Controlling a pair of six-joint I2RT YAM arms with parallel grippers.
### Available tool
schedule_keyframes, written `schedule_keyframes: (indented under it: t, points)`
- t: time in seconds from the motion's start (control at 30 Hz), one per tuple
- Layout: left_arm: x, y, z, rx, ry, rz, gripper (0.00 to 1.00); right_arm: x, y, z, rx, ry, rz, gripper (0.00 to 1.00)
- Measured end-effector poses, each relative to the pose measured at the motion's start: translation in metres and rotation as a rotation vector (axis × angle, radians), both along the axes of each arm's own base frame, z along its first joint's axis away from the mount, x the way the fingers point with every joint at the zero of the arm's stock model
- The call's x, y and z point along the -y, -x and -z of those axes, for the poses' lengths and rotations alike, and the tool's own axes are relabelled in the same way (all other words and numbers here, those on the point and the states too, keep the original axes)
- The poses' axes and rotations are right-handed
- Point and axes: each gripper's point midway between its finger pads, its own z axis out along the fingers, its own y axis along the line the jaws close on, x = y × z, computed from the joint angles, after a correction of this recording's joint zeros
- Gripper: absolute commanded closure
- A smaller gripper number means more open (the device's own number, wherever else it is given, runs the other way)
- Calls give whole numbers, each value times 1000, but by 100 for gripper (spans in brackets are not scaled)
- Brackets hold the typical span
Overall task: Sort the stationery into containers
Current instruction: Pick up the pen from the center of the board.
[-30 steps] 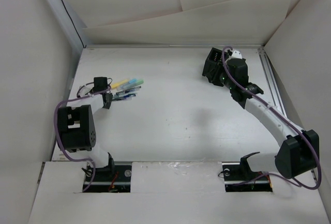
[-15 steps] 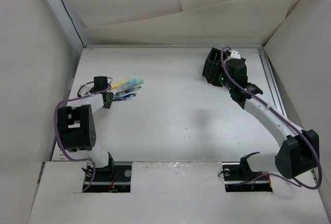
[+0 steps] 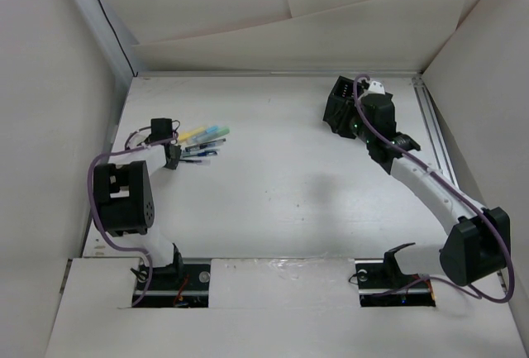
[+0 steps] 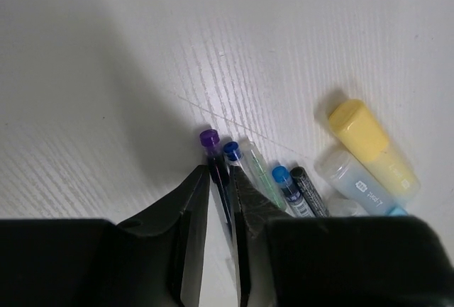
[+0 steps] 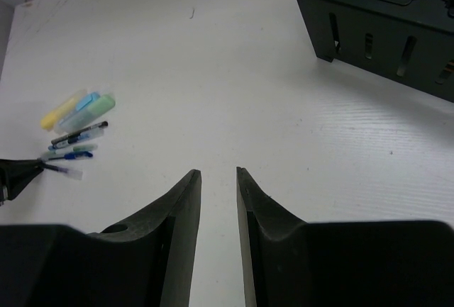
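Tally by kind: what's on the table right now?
Pens: 5
Highlighters: 3
Box: 1
Total: 9

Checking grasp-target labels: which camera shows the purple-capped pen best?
Left wrist. The purple-capped pen sits mid-frame, cap clear, barrel running between the fingers of the left gripper. Right wrist shows it only as a tiny dark sliver at far left. Top external shows the pen pile, but this one cannot be picked out.
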Motion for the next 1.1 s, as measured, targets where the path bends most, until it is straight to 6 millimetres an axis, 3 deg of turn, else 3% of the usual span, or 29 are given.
schedule_keyframes:
  t: [0.2,0.37,0.53,0.63,0.8,0.9,1.03,1.07,1.1]
  points:
    - [1,-4,0,-10,-12,40,97,3,0,-2,4,-7,1,66]
    - [4,-4,1,12,-12,81,100,0,2,-5,6,-19,-25,49]
    - [12,6,1,38,6,131,100,-7,5,-5,3,-26,-57,39]
    - [17,15,0,45,16,164,100,-21,11,-5,1,-31,-100,34]
    - [29,40,-6,49,17,238,100,-62,31,-7,-3,-42,-225,31]
    - [39,44,-27,127,4,297,100,-94,46,-9,-6,-45,-313,36]
    - [48,47,-72,312,-28,374,100,-137,70,-7,-20,-45,-424,55]
    - [50,47,-81,351,-35,392,100,-145,74,-6,-24,-44,-445,78]
    - [52,46,-90,388,-45,412,100,-154,78,-6,-24,-39,-470,86]
